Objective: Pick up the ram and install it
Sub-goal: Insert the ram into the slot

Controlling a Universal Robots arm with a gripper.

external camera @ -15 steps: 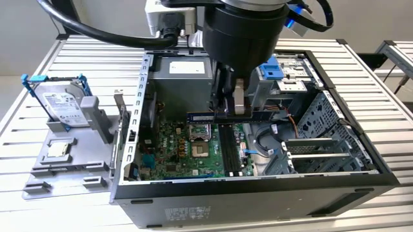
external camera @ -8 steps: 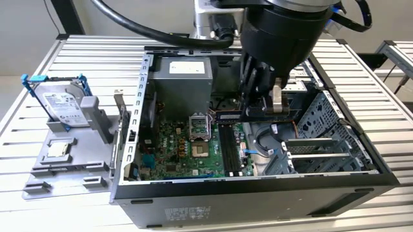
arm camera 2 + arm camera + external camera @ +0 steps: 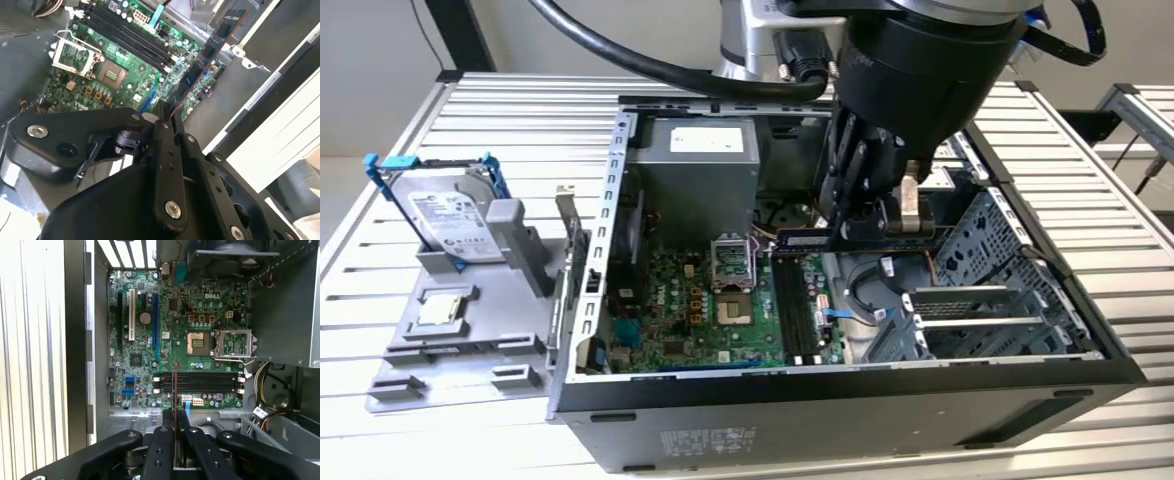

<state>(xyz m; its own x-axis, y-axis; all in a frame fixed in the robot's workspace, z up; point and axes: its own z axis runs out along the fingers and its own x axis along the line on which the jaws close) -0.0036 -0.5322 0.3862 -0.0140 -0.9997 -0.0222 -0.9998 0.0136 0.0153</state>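
1. At the exterior view's left, a grey holder (image 3: 447,350) sits on the slatted table (image 3: 480,100). A hard drive (image 3: 447,212) leans upright at its back and a square processor chip (image 3: 440,308) lies flat in front of that.
2. Next comes the open computer case (image 3: 854,425), lying on its side. The green motherboard (image 3: 674,310) faces up inside it, with the black memory slots (image 3: 794,310) along the side toward the exterior view's right.
3. The arm (image 3: 921,60) comes in from above at the back of the case. Its thick black wrist points steeply down into the opening.
4. The gripper (image 3: 865,232) hangs just above the far end of the slots, beside the power supply (image 3: 700,165).
5. Both wrist views show the two black fingers (image 3: 161,440) pressed together on the ram (image 3: 175,390), one on each flat face. The pinch (image 3: 167,119) is near the middle of the stick.
6. The ram (image 3: 803,240) is up in the air, clear of the board and in no slot.
7. In the exterior view it lies roughly level. One end reaches out from the gripper toward that view's left.
8. Its long axis runs across the slots (image 3: 200,382) rather than along them. The first wrist view sees it edge-on, as a thin line crossing one end of the slot bank.
9. In the second wrist view its dark flat face (image 3: 205,65) stretches away from the fingertips past the edge of the board (image 3: 90,90).
10. At the exterior view's right is the perforated metal drive cage (image 3: 987,290), inside the case wall.
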